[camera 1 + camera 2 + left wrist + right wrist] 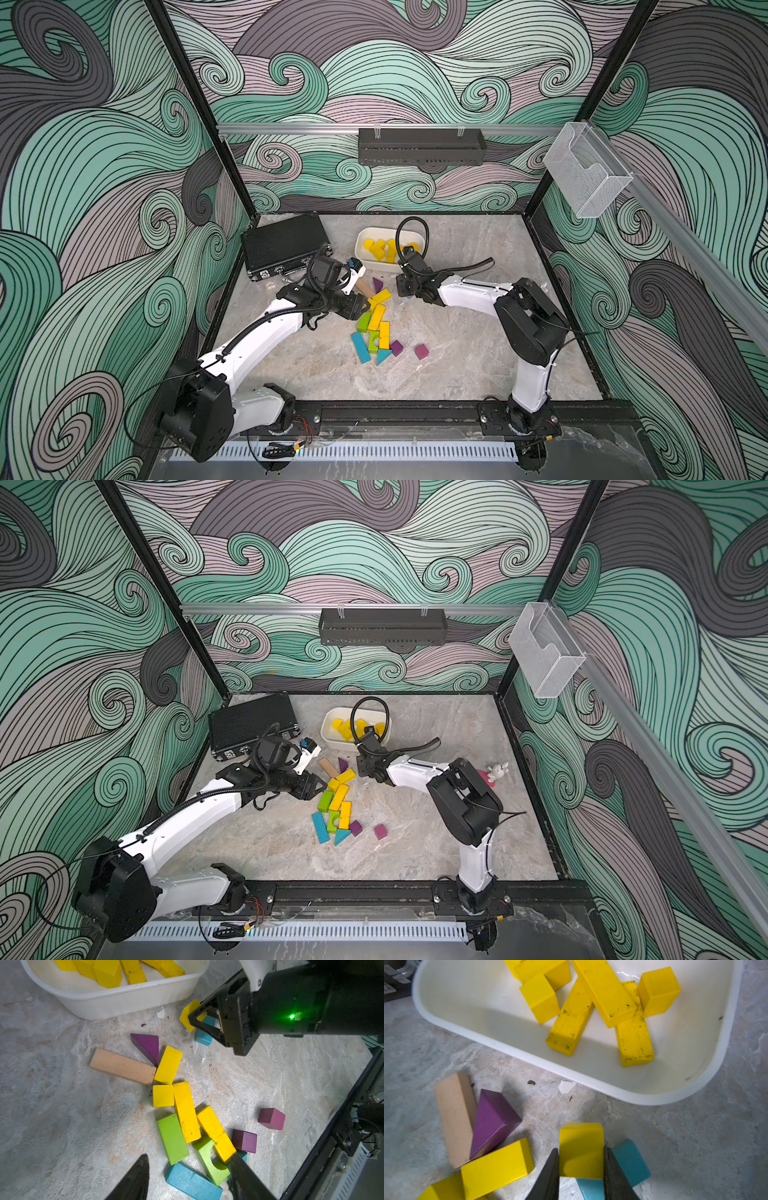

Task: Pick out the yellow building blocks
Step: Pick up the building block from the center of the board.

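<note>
1. White tub (359,249), far middle of the table. It holds the yellow blocks (606,995) already sorted: about six in the right wrist view, bars and cubes in a loose heap.
2. Right claw (581,1153), just on the near side of the tub. It is clenched on one yellow block (581,1138), with a finger flat against each side. The block rests against a small teal block (629,1159). Whether it is lifted clear of the table cannot be told.
3. Left claw (189,1156), at the left side of the pile. Its jaws are apart with nothing gripped between them, and it hovers over the mixed pieces.
4. Yellow left on the table, mid-table on the near side of the tub, four pieces:
   - short yellow bar (168,1065), touching the tan bar (122,1066)
   - yellow cube (163,1095)
   - long yellow bar (186,1111)
   - second long yellow bar (216,1133), just beside a purple cube (244,1140)
5. Other pieces, not wanted: green bar (172,1138), green arch (209,1159), teal bar (193,1184), purple wedge (146,1047) and a stray purple cube (271,1119) to the right.
6. Progress, as judged: past halfway. One block is in the grip and has only a short way to go to the tub. The four yellow pieces in the pile lie tight against green and tan neighbours, so each will need a clean grip.
</note>
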Robot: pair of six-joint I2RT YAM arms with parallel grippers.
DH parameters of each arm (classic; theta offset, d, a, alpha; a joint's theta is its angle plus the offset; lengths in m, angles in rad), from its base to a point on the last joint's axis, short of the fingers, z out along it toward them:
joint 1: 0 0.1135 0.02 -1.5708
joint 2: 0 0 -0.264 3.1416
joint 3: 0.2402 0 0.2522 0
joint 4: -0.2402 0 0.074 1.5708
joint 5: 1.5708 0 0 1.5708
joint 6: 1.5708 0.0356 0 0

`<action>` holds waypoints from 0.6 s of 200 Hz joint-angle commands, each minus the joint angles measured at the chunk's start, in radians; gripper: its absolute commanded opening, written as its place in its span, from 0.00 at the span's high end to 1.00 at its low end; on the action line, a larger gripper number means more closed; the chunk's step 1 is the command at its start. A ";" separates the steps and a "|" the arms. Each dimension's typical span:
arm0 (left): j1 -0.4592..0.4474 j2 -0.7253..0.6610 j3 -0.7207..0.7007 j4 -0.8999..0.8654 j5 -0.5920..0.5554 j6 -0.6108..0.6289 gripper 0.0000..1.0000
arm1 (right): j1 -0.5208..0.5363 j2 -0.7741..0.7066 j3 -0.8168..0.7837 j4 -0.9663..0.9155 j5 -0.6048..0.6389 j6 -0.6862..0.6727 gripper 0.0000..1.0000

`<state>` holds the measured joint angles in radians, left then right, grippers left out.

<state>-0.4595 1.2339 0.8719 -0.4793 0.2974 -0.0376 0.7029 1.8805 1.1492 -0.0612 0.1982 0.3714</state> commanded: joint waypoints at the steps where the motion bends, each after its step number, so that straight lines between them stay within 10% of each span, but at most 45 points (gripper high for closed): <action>1: 0.007 0.000 0.074 -0.005 -0.047 0.014 0.38 | -0.003 -0.047 -0.021 0.008 -0.058 -0.005 0.71; 120: 0.007 0.224 0.358 0.106 -0.204 0.095 0.38 | -0.003 -0.241 -0.074 -0.143 -0.159 -0.046 0.72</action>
<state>-0.4591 1.3998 1.1542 -0.4034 0.1310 0.0090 0.7029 1.6943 1.0847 -0.1486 0.0723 0.3397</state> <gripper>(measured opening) 0.621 0.302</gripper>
